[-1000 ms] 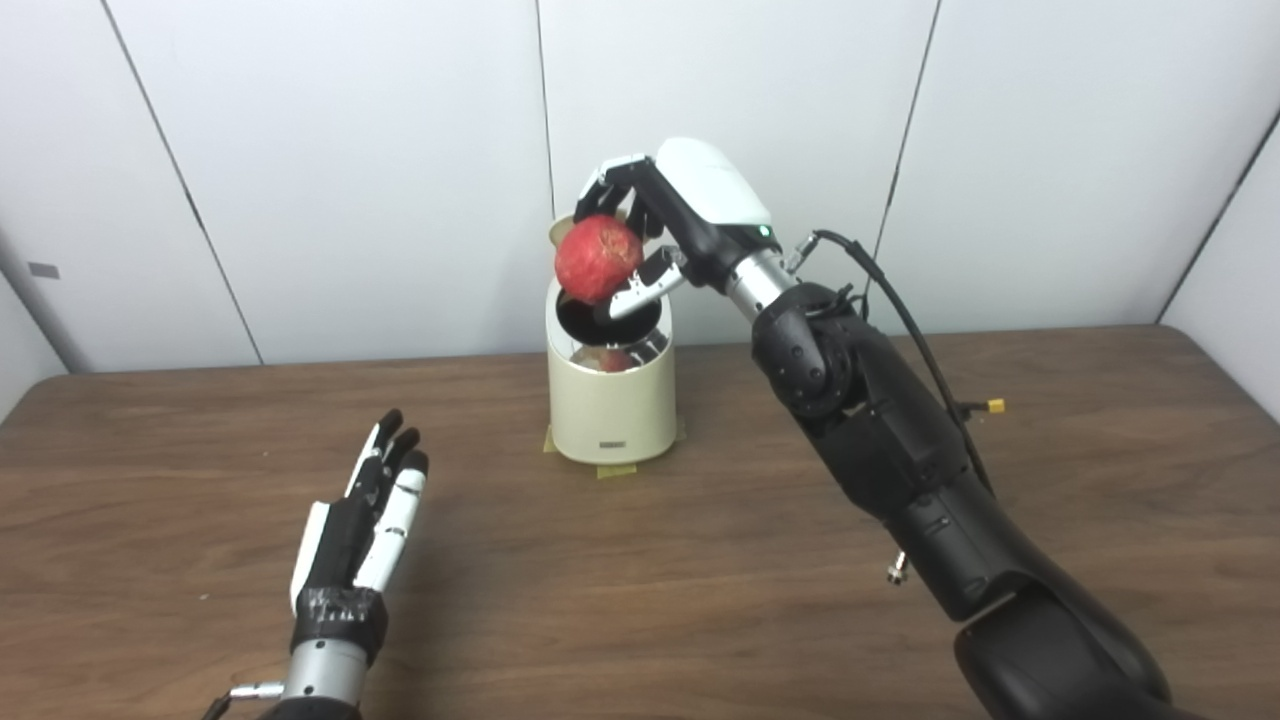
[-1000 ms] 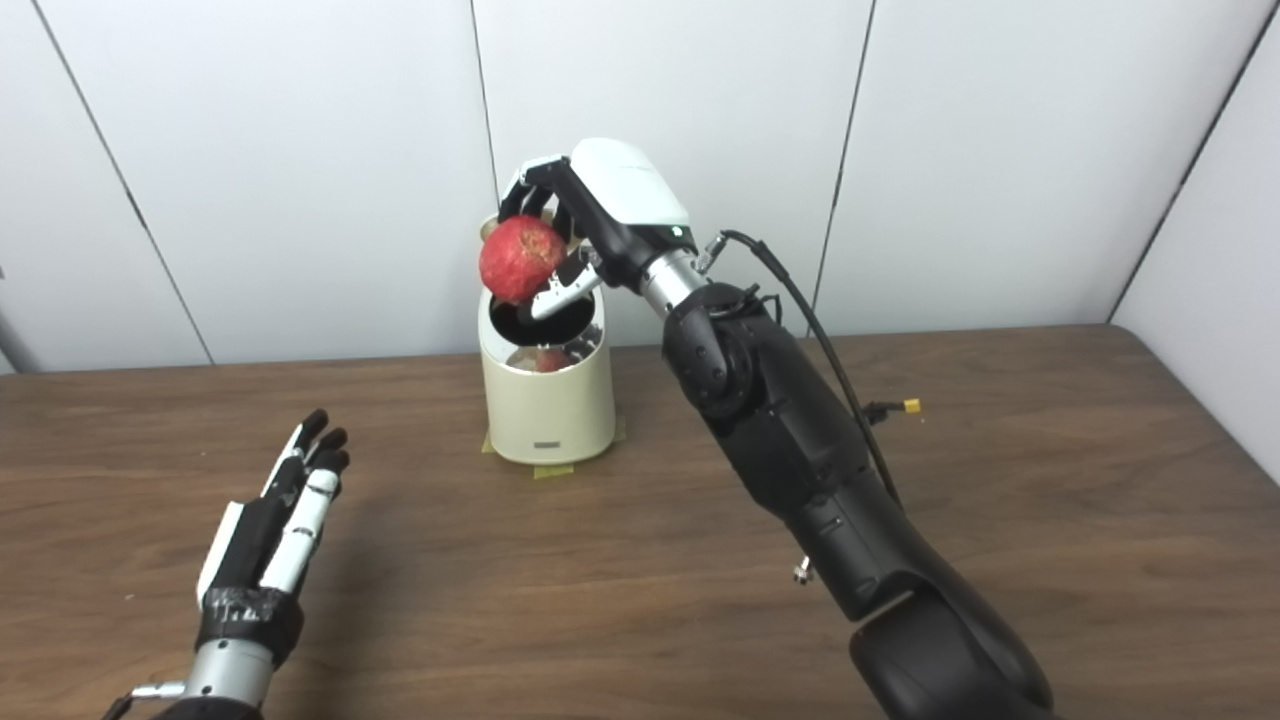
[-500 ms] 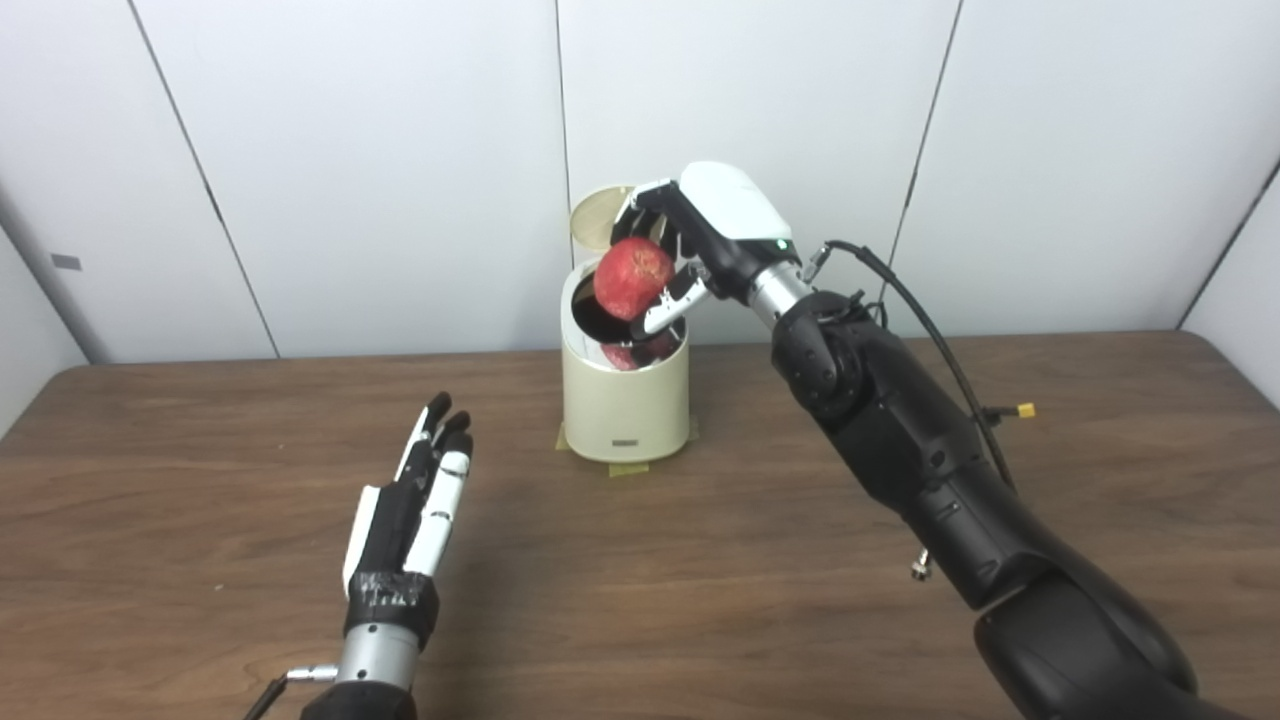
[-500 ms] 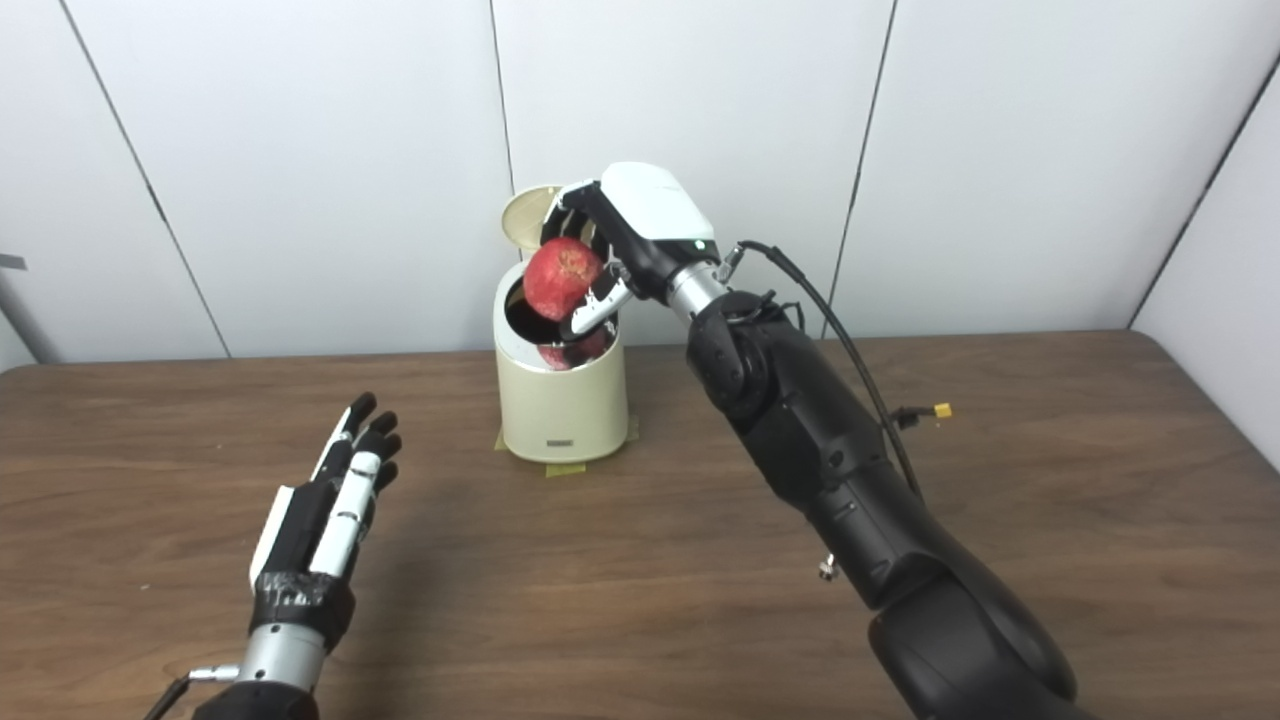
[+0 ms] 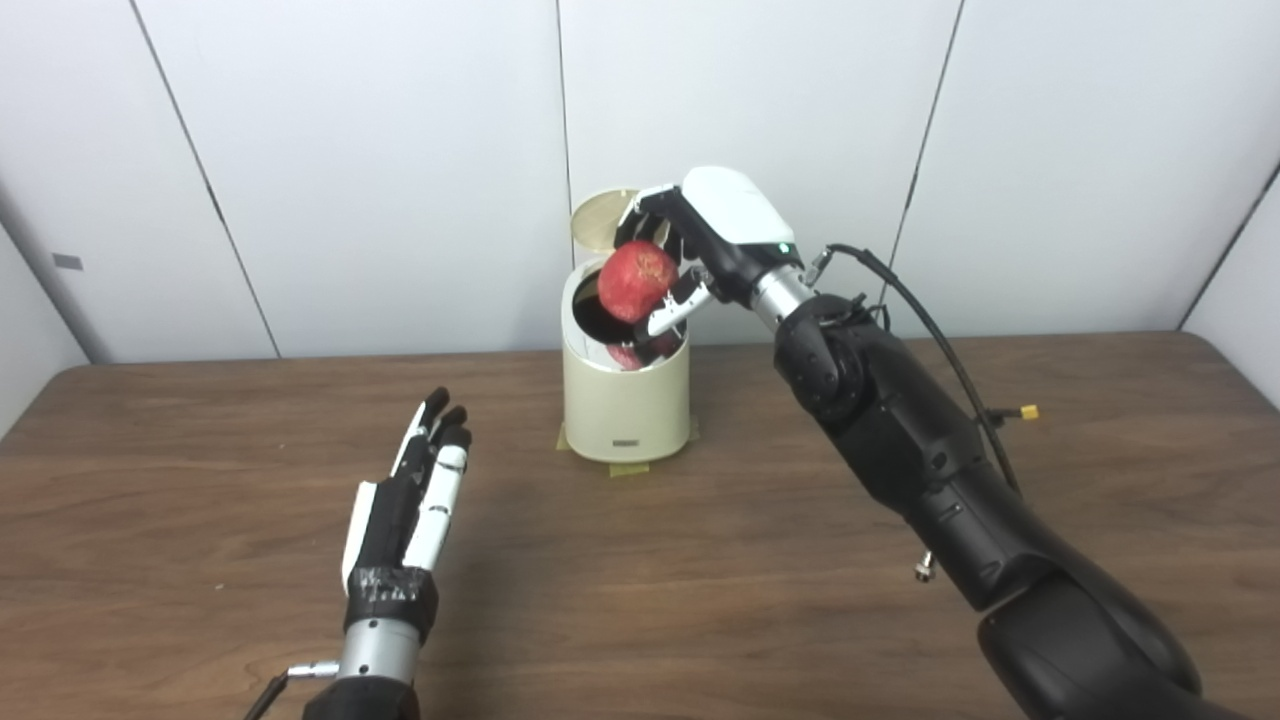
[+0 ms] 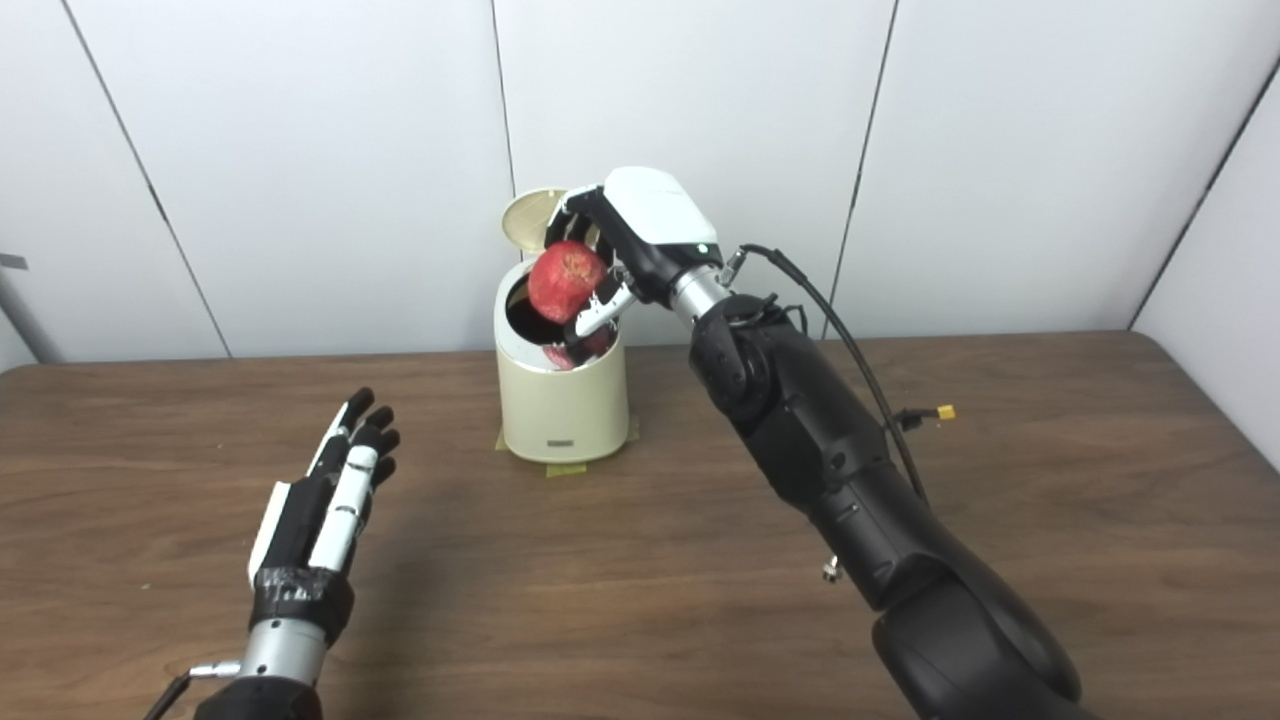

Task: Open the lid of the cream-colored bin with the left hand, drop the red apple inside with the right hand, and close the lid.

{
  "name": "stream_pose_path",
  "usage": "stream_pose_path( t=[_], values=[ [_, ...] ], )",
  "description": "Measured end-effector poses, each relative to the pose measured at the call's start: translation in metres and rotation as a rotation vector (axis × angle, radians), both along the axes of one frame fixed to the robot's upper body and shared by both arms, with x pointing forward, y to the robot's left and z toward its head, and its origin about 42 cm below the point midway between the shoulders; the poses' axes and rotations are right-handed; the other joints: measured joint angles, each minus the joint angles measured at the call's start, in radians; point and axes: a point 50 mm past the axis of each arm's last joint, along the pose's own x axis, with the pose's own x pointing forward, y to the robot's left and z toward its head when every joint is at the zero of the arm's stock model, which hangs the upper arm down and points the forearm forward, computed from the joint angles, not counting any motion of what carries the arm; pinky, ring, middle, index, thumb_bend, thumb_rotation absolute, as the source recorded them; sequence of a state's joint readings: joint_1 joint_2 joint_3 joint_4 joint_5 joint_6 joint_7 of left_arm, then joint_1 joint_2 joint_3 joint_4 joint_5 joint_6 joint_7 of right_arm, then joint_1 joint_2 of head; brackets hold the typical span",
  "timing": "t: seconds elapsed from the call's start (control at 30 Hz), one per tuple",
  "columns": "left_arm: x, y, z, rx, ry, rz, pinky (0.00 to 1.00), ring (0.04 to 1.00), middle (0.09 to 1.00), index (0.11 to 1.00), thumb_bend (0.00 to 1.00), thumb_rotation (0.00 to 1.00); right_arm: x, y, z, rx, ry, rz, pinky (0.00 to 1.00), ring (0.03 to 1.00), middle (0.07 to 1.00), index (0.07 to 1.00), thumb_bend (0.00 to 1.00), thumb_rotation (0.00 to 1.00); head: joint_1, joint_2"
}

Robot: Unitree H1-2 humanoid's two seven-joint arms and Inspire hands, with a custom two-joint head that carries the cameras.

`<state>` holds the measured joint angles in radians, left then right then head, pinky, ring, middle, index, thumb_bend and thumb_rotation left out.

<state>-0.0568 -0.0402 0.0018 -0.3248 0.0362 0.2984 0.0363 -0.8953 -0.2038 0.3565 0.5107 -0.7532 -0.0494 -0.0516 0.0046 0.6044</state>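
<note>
The cream-colored bin [image 5: 627, 405] stands at the back middle of the table, its round lid [image 5: 594, 218] swung up behind the dark opening. My right hand [image 5: 705, 235] is shut on the red apple [image 5: 638, 281], holding it just over the bin's mouth. A red reflection shows on the shiny inner rim below the apple. My left hand [image 5: 410, 505] hovers over the table at the front left, well away from the bin, open with fingers straight and holding nothing.
The brown wooden table [image 5: 700, 580] stretches wide on both sides of the bin. Yellow tape [image 5: 628, 467] marks the bin's base. A black cable [image 5: 940, 340] with a yellow plug runs along my right arm. White wall panels stand close behind the bin.
The camera shifted between one second ago and half a second ago. My right hand brought the apple lower, close over the bin's opening. The left hand has stayed about where it was.
</note>
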Motion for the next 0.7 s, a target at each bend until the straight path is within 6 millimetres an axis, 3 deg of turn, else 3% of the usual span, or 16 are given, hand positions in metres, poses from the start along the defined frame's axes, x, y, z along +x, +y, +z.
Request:
stream_pose_path(
  t=[0.03,0.07,0.1,0.17,0.23,0.33,0.7],
  values=[
    [0.0,-0.0003,0.0002,0.001,-0.001,0.0,0.96,0.949,0.953,0.981,0.45,0.78,-0.0001,-0.0002,0.0,-0.01,-0.004,-0.001,0.39,0.491,0.589,0.512,0.52,0.07,-0.002,0.0],
    [0.0001,-0.0005,0.0003,0.003,-0.001,0.0,0.96,0.949,0.953,0.98,0.45,0.78,-0.0002,-0.0004,-0.0003,-0.018,-0.006,-0.002,0.45,0.569,0.648,0.597,0.69,0.1,-0.002,0.0],
    [0.0001,-0.0006,0.0004,0.006,-0.001,0.0,0.96,0.949,0.953,0.98,0.45,0.78,-0.0001,-0.001,-0.0005,-0.024,-0.007,-0.003,0.48,0.617,0.685,0.65,0.8,0.12,-0.002,0.0],
    [0.0002,-0.0005,0.0004,0.007,-0.001,0.002,0.95,0.942,0.948,0.977,0.44,0.77,-0.0001,-0.0024,-0.0013,-0.042,-0.01,-0.004,0.66,0.761,0.776,0.734,0.87,0.17,0.002,0.0],
    [0.0002,-0.0005,0.0005,0.008,-0.001,0.005,0.95,0.937,0.943,0.976,0.44,0.76,0.0,-0.0039,-0.0022,-0.066,-0.015,-0.007,0.74,0.834,0.831,0.786,0.9,0.2,0.002,0.0],
    [0.0004,-0.0014,0.0007,0.007,-0.002,0.005,0.96,0.937,0.941,0.977,0.44,0.75,0.0,-0.0041,-0.0032,-0.088,-0.02,-0.012,0.76,0.854,0.852,0.813,0.91,0.22,0.003,0.0],
    [0.001,-0.0038,0.0015,-0.003,-0.004,0.002,0.97,0.93,0.918,0.978,0.45,0.71,0.0003,-0.0041,-0.0042,-0.098,0.0,-0.009,0.73,0.832,0.814,0.781,0.89,0.25,0.008,0.006]
  ],
)
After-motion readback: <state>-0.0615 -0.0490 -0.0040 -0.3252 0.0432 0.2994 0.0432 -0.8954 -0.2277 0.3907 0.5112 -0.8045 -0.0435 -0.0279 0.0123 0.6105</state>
